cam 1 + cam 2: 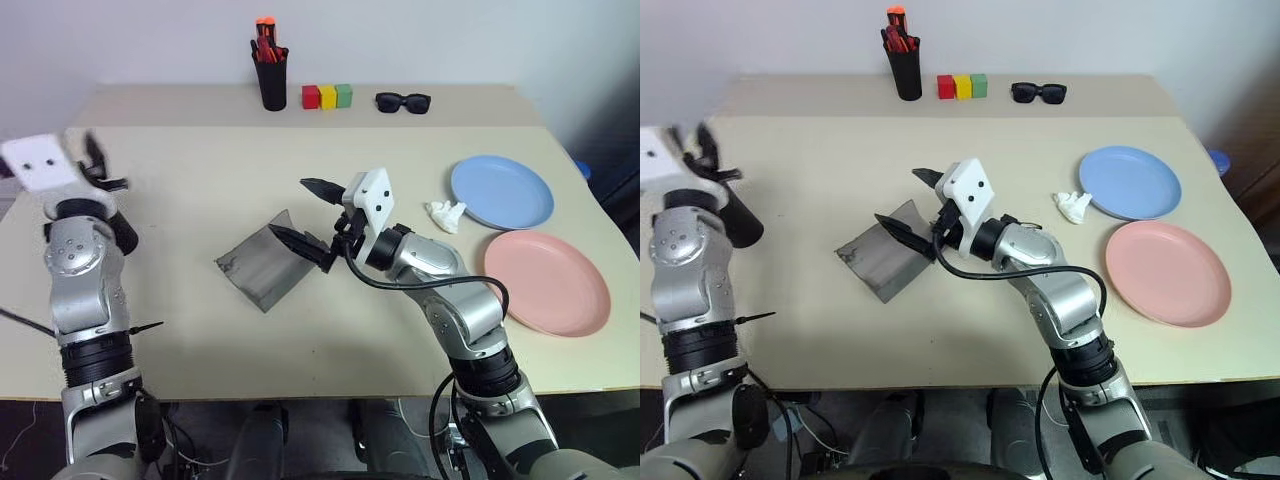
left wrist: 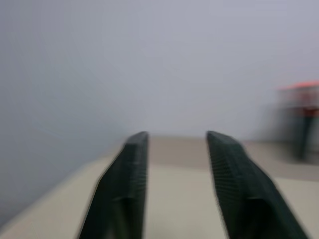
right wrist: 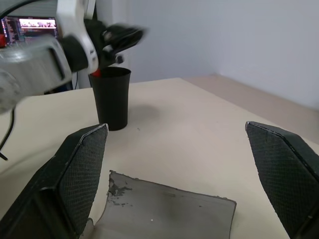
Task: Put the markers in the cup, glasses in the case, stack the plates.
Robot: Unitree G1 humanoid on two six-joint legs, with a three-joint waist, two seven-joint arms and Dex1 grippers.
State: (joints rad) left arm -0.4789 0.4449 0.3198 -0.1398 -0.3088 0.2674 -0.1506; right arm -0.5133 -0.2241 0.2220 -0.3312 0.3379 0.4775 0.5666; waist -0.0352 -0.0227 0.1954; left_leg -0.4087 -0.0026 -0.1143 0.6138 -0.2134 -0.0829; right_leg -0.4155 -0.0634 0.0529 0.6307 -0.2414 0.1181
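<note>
**Two arms over a beige table, with the grey case as landmark**

The grey case (image 1: pixel 265 260) lies open near the middle of the table (image 1: pixel 200 200); its scuffed inner shell faces up, and its right end is partly covered by the right gripper (image 1: pixel 312 220). That gripper hangs high above the case's right end, fingers spread wide and holding nothing. Far left of the case, the left gripper (image 1: pixel 100 165) is raised over the black cup (image 3: pixel 110 98), which in the head views is almost wholly hidden behind the arm. In the right wrist view a trace of red-orange shows at the cup's rim, too small to identify. The left gripper's fingers (image 2: pixel 124 184) stand parallel with a clear gap and nothing between them; this view is blurred. Right of the case lie a crumpled white tissue (image 1: pixel 445 214), the blue plate (image 1: pixel 502 191) and, nearer, the pink plate (image 1: pixel 547 282), side by side and unstacked. Behind the case, along the far edge, stand a pen holder (image 1: pixel 270 70), three coloured blocks (image 1: pixel 327 96) and dark sunglasses (image 1: pixel 403 101).
</note>
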